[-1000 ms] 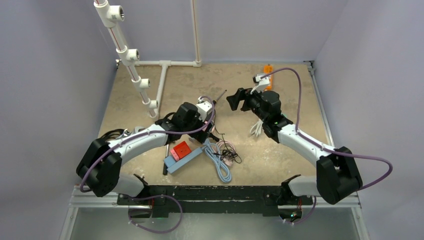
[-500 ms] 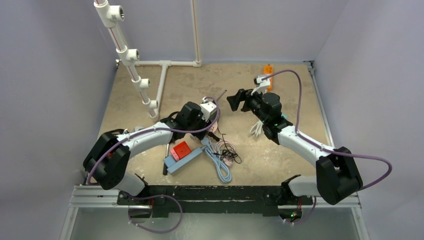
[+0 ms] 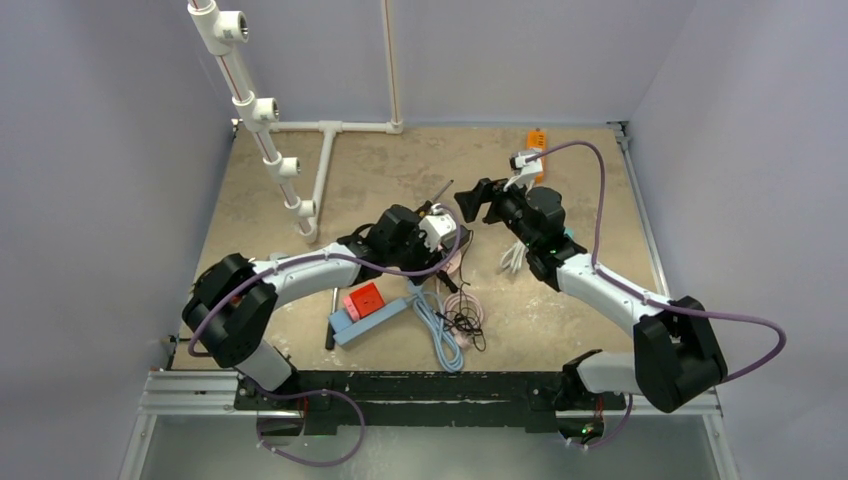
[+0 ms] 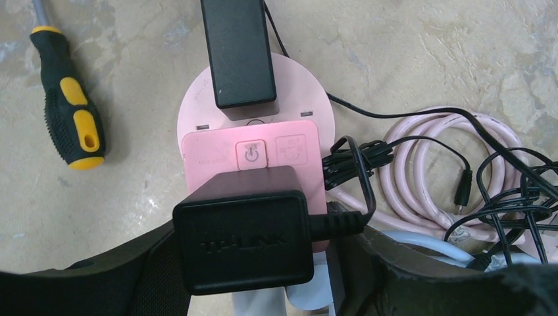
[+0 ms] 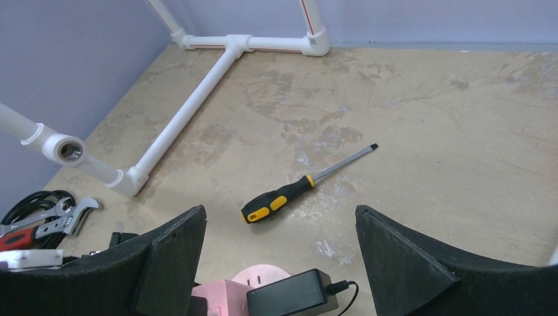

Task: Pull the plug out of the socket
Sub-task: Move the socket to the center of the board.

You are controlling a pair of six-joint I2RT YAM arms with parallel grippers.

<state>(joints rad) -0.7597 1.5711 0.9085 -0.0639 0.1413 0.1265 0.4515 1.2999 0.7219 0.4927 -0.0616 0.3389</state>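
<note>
**Risk: socket lifted along with the plug**

The left gripper is open around the black plug, with one finger on each side of its body. The plug is seated in the near end of the pink socket, which lies on the surface. Contact on the cable-exit side cannot be fully confirmed, because the strain relief is in the way. The right gripper is spread wide and empty, above and beyond the socket, with nothing touched.

Failure modes expected:
- The socket is not pinned. If the pull is made now, the whole block is likely to be dragged or lifted rather than the pins released.
- A second black adapter is plugged into the far end. It would be carried along, and the block would be twisted by its weight.
- Thin black leads are tangled with the pink cable just beside the plug, so a snag is likely.
- The plug casing looks smooth, so slip is possible if the pull is angled.
- The screwdriver lies near and could be knocked by a swinging socket.
</note>
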